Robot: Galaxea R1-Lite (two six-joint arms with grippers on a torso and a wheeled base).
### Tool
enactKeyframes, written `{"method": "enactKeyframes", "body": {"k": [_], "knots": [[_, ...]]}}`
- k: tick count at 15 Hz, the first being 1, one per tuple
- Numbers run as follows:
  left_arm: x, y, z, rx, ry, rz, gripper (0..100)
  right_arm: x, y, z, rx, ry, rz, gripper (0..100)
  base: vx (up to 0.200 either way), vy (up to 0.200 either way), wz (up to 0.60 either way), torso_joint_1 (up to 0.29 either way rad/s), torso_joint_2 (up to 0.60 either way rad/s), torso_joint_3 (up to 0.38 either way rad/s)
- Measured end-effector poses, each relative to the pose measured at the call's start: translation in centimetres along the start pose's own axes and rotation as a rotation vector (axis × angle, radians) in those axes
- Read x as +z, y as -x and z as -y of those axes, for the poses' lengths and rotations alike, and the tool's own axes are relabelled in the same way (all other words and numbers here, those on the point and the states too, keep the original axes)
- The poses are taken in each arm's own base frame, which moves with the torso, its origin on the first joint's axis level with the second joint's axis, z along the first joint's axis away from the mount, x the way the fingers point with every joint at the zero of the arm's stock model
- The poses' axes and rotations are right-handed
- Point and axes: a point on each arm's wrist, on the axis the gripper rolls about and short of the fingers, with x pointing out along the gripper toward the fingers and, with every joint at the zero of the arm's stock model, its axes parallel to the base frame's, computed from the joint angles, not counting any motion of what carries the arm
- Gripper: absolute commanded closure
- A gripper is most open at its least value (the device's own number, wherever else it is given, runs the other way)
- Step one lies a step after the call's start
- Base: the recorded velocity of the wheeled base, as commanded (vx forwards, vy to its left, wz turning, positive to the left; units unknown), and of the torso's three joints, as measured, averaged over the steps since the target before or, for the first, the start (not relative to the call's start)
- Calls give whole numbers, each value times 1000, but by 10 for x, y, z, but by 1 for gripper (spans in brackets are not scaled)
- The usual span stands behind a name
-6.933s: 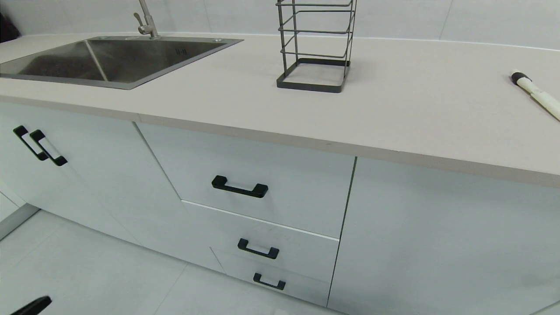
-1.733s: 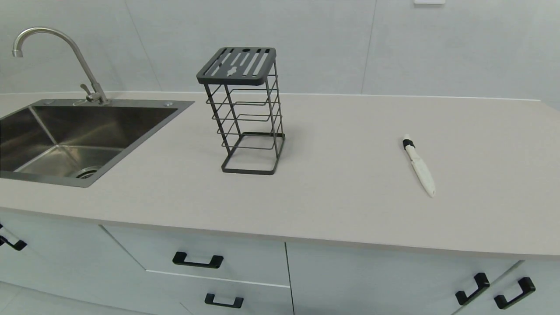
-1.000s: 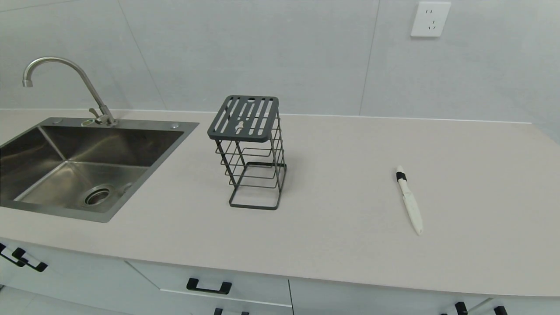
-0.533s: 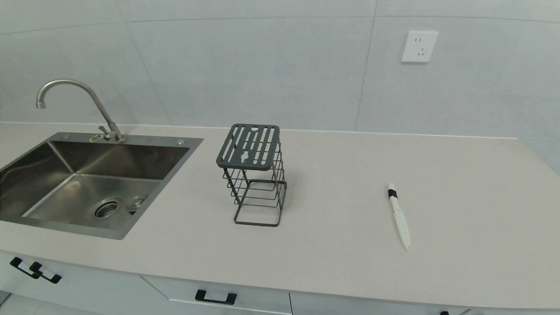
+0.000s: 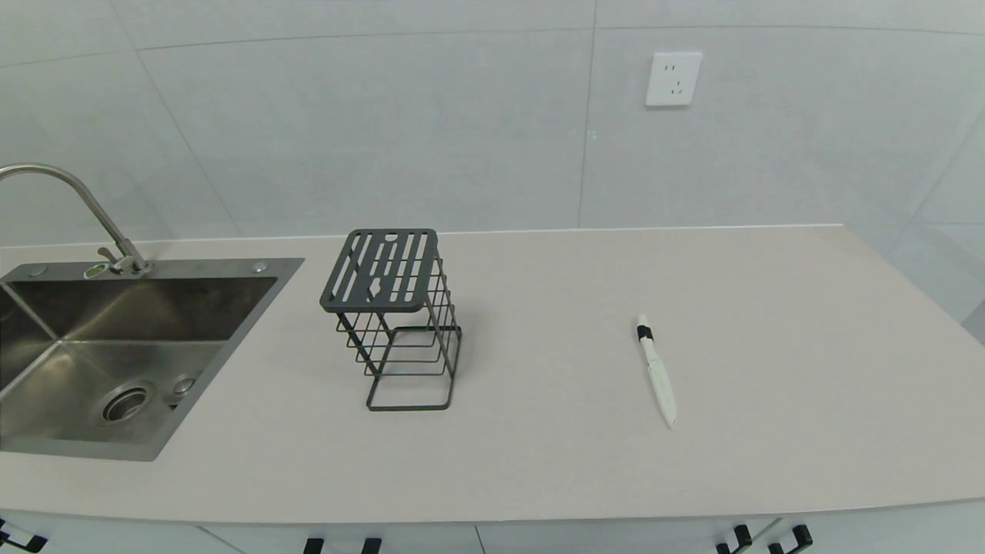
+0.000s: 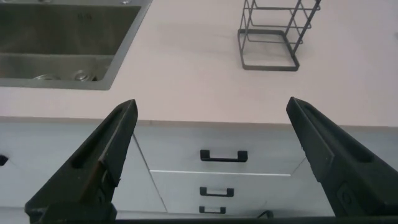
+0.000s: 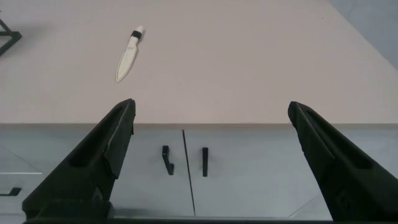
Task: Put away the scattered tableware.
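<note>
A white knife point(image 5: 656, 371) with a black band near its handle end lies flat on the beige counter, right of centre; it also appears on the counter as the knife point(image 7: 130, 53). A black wire knife rack point(image 5: 393, 317) with a slotted top stands upright near the sink, and its base shows as the rack point(image 6: 271, 38). My left gripper point(image 6: 214, 134) is open, held in front of the cabinet drawers below the counter edge. My right gripper point(image 7: 211, 134) is open too, in front of the cabinet doors, with nothing between its fingers.
A steel sink point(image 5: 92, 354) with a curved tap point(image 5: 73, 204) is set into the counter at the left. A wall socket point(image 5: 672, 78) sits on the tiled wall. Drawers with black handles point(image 6: 223, 155) and cabinet doors point(image 7: 185, 160) lie below the counter's front edge.
The head camera has risen and turned, so the picture shifted from cabinet fronts to the countertop and wall. The knife and the rack keep their places on the counter.
</note>
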Motion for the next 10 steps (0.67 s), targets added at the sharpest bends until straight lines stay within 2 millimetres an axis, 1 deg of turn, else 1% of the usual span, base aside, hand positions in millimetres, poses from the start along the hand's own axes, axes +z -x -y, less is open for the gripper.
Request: {"method": "enactKeyframes", "body": {"k": [10], "knots": [[0,0,0,-1,-1,0,0,0,0,0,3,3,0,0,0,0,0,0,0,0]]}}
